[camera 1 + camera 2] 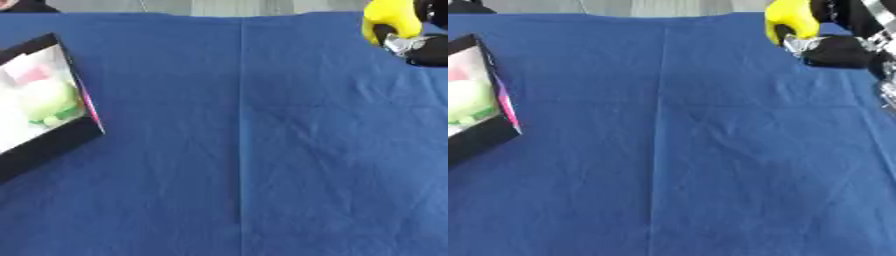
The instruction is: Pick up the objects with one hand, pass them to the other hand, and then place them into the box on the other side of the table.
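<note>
At the far right of the table my right hand (837,49), black with silver joints, is curled round a yellow object (791,19) whose rounded body sticks up and to the left of the fingers. A black box (52,145) with a white inside and a pink edge lies at the left side of the blue cloth. Inside it rest a pale green object (48,102) and a pink one (31,74). My left hand shows in neither view.
A blue cloth (245,150) covers the whole table, with a crease running down its middle. The table's far edge runs along the top of both views.
</note>
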Motion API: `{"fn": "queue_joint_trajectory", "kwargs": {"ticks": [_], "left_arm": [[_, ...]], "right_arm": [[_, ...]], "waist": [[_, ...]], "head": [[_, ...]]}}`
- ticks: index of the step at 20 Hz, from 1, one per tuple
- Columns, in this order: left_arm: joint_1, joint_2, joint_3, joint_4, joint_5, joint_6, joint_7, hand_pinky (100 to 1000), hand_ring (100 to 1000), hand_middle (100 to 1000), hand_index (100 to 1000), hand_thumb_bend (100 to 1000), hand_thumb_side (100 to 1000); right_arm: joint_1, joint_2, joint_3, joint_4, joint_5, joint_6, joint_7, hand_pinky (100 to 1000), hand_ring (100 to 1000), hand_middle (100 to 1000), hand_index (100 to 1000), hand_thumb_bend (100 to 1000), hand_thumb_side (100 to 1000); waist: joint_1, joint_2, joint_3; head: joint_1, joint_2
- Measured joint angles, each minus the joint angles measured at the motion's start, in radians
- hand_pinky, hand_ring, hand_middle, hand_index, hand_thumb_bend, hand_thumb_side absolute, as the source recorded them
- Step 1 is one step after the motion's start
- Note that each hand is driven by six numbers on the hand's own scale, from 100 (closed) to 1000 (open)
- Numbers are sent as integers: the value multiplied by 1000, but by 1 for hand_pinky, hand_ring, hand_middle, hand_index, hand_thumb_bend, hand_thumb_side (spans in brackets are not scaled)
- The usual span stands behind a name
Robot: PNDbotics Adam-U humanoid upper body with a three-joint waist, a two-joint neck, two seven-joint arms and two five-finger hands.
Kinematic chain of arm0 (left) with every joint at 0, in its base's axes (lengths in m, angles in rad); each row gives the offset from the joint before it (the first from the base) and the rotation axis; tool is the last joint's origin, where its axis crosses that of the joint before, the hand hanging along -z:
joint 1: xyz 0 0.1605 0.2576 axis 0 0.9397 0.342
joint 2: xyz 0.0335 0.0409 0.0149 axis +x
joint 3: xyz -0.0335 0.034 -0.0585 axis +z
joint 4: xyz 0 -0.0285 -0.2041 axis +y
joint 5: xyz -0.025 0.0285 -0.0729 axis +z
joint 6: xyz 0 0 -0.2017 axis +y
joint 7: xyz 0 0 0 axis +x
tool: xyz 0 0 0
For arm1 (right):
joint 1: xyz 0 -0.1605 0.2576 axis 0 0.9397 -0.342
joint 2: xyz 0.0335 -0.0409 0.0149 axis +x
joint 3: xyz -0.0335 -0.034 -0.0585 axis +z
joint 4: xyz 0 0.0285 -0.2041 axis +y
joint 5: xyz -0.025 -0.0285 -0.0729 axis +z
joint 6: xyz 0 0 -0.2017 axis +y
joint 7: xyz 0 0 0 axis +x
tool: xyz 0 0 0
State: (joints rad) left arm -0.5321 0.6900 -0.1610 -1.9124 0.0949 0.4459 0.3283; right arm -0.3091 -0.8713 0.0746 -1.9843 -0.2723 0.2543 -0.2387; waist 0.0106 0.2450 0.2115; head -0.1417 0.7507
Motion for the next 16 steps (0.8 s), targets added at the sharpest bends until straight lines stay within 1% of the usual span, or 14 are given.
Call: {"fn": "queue_joint_trajectory", "kwargs": {"ticks": [5,8,12,16], "left_arm": [[-42,28,-3,-5,-2,5,-21,921,751,735,763,100,675],[-64,43,-7,-13,-7,9,-35,918,751,735,763,100,666],[-92,57,-17,-23,-14,15,-58,910,751,736,767,100,662],[-123,65,-39,-34,-28,29,-101,905,753,738,778,100,668]], "right_arm": [[-31,94,56,0,8,-14,-84,769,645,360,451,232,100],[-44,143,90,0,29,-21,-128,768,641,361,452,227,100],[-59,190,137,0,75,-33,-166,768,638,363,454,222,100],[-76,217,185,0,129,-43,-180,770,639,366,456,224,100]], "waist": [[0,-3,-2],[0,-8,-3],[0,-19,-5],[0,-27,-3]], "head": [[7,13],[10,13],[13,13],[15,14]]}}
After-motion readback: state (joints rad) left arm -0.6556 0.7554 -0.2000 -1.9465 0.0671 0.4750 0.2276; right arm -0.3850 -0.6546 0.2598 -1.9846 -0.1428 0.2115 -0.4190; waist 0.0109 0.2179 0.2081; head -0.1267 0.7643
